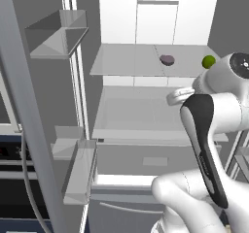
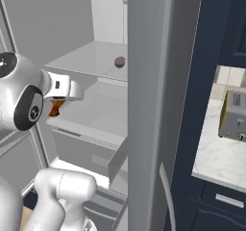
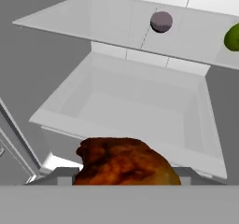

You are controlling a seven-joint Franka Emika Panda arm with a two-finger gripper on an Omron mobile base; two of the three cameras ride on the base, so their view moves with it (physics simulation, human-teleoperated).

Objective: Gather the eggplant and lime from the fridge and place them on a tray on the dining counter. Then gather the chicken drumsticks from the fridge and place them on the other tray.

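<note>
A brown roasted chicken drumstick (image 3: pixel 125 164) sits at the bottom of the hand view, and my gripper (image 3: pixel 126 174) is shut on it in front of the open fridge. The right base view has the drumstick (image 2: pixel 56 107) hanging under the white hand (image 2: pixel 60 90). On the glass fridge shelf (image 1: pixel 126 62) lie a small purple eggplant (image 1: pixel 167 59) (image 2: pixel 119 61) (image 3: pixel 161 21) and, to its right, a green lime (image 1: pixel 208 61) (image 3: pixel 232 36). Both lie farther in and higher than my gripper. The trays and the dining counter are out of view.
A lower clear shelf (image 3: pixel 140 106) lies below the shelf, directly beyond the drumstick. The left fridge door with its bins (image 1: pixel 78 164) stands open on the left. A grey door edge (image 2: pixel 149 105) rises on the right, and beyond it a toaster (image 2: pixel 234 114) stands on a marble counter.
</note>
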